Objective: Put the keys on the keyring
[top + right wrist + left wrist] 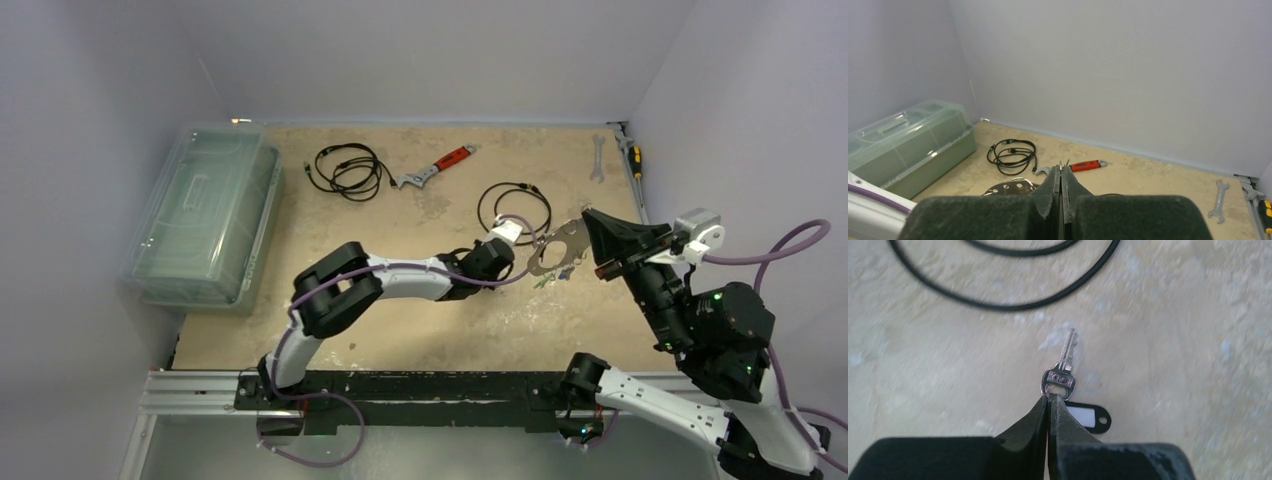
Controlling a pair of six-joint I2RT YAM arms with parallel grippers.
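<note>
In the left wrist view my left gripper [1049,397] is shut on the head end of a silver key [1062,371]. A black tag with a white label [1089,417] lies just under the key. From above, the left gripper [520,262] sits mid-table beside the grey keyring [558,250]. My right gripper [590,240] holds the keyring from the right. Small green and blue keys [548,280] show just below it. In the right wrist view the right gripper [1061,170] is shut with thin metal ends poking out at its tips. The keyring's shiny holed part [1008,188] shows to their lower left.
A clear lidded plastic box [205,215] stands at the left edge. Two black coiled cables [345,170] [515,205] and a red-handled adjustable wrench [440,168] lie behind the grippers. A small spanner [597,158] and a yellow-black screwdriver [635,160] lie at the back right by the wall.
</note>
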